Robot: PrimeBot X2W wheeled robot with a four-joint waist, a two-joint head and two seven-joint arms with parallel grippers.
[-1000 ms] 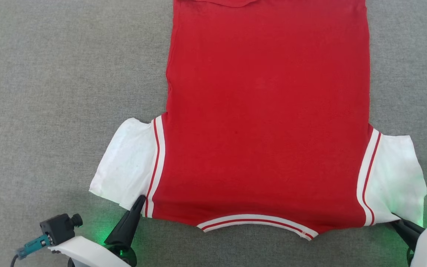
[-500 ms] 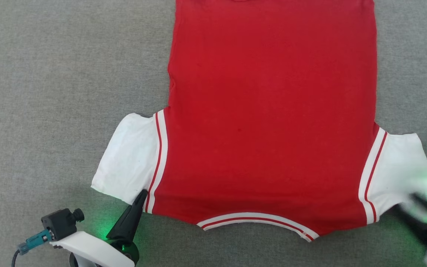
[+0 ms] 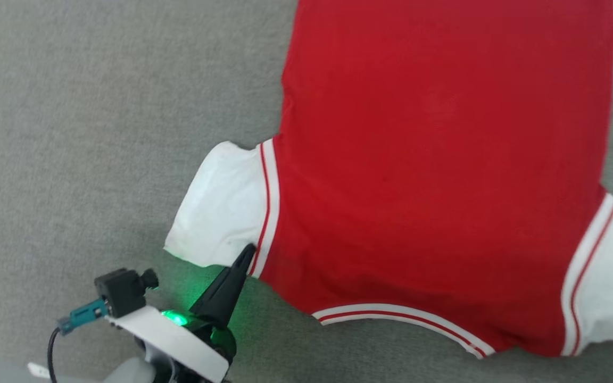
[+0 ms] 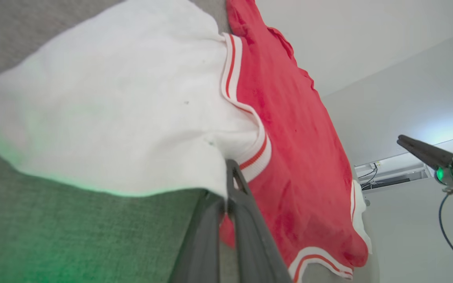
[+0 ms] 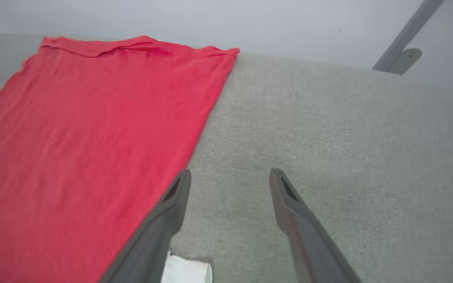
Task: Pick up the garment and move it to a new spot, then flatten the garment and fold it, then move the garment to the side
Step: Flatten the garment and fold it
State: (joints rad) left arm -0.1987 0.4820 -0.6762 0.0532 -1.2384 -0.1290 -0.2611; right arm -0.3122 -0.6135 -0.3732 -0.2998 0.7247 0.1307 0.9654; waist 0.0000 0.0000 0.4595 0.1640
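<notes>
no readable text, labels or numbers

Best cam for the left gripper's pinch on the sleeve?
Left wrist view: close up, the left gripper, jaws shut, pinches the white sleeve of the garment at its edge. Head view gives it from above, smaller. Right wrist view gives the garment's red body instead.

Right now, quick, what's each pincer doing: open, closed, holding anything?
Left pincer: closed on the white sleeve edge of the garment.
Right pincer: open, holding nothing, above the grey surface.
</notes>
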